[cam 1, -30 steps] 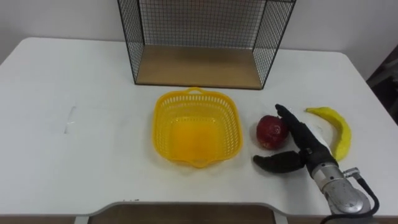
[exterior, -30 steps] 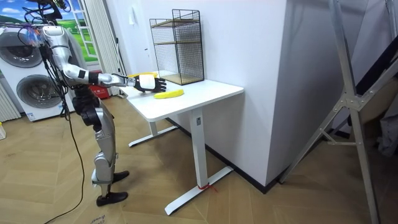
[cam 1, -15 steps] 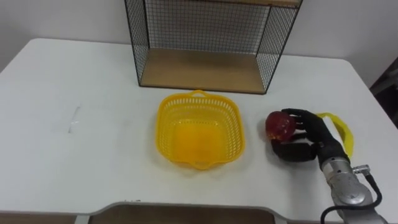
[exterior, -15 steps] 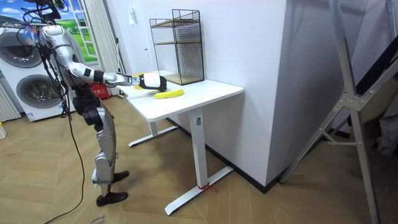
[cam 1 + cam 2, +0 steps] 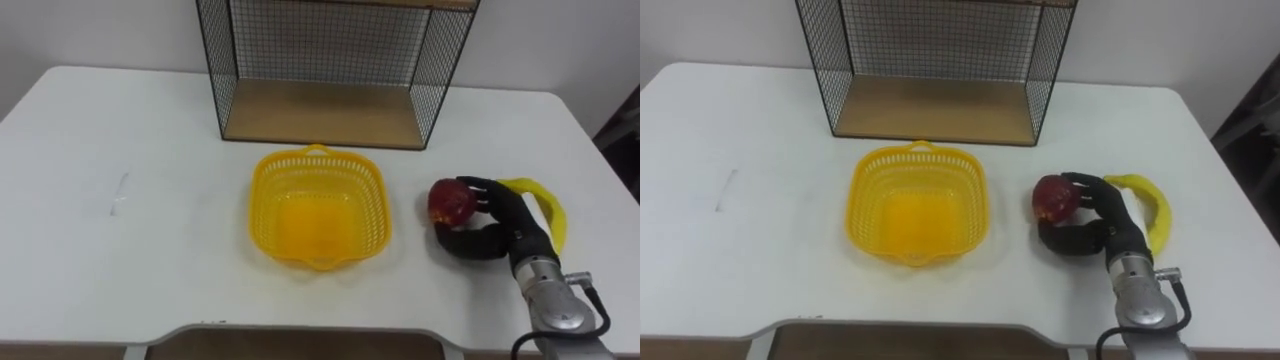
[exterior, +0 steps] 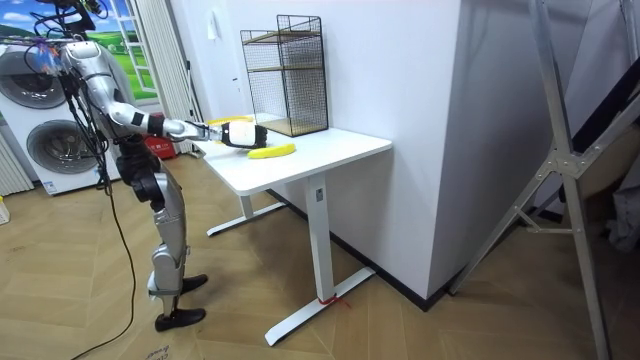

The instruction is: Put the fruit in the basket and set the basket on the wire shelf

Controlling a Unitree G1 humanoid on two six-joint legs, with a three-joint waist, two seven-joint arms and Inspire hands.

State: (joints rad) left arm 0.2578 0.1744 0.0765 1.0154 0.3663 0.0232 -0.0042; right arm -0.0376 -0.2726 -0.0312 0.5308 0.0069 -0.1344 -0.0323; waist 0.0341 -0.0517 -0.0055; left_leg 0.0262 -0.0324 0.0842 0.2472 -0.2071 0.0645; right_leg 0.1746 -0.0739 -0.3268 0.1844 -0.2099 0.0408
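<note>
My right robot hand is curled round the apple, just right of the empty basket. I judge this the first pick; next, lift it over the rim and release. The banana lies beside the hand.

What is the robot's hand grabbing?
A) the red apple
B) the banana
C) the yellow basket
A: the right hand is curled round the apple, while the banana lies on the far side of the hand from the basket.
</note>
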